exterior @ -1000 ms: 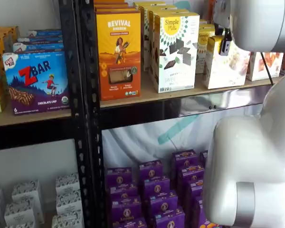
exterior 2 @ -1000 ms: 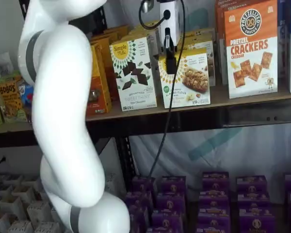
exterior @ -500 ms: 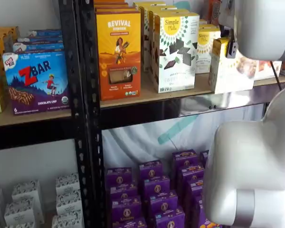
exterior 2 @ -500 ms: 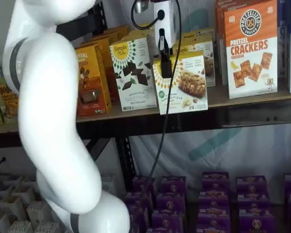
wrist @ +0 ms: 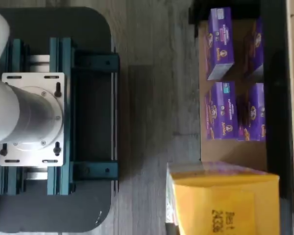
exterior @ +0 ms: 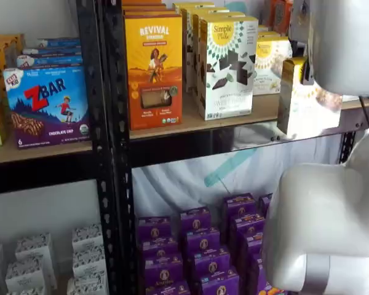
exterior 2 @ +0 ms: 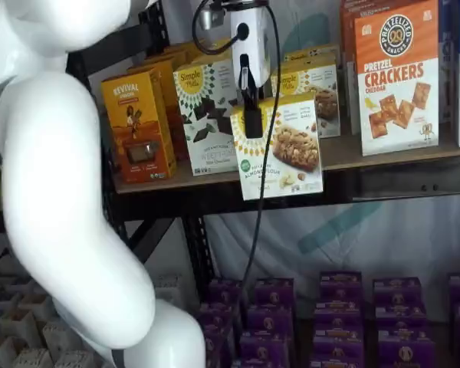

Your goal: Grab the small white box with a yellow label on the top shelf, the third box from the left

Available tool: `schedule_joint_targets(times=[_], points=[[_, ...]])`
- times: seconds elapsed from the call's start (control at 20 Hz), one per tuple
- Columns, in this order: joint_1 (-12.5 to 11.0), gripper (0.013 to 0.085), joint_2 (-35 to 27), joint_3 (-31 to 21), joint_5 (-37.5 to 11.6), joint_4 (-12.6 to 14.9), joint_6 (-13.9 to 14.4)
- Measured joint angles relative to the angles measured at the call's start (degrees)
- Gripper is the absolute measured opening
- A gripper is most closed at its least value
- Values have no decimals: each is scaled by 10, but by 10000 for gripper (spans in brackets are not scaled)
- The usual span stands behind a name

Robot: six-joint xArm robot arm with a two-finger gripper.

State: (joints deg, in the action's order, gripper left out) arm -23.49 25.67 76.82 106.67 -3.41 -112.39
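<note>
The gripper is closed on the small white box at its yellow upper edge, holding it in front of the top shelf. The carton seems light, stiff, easily crushed.

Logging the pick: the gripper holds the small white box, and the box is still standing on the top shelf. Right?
Not quite. The gripper does hold the small white box, but both shelf views show the box in front of the top shelf, its bottom below the board, not standing on it.
</note>
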Motion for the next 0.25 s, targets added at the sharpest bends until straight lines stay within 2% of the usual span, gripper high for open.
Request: schedule_joint_targets(times=[0.25], points=[[2,330,27,-29,6,5,0]])
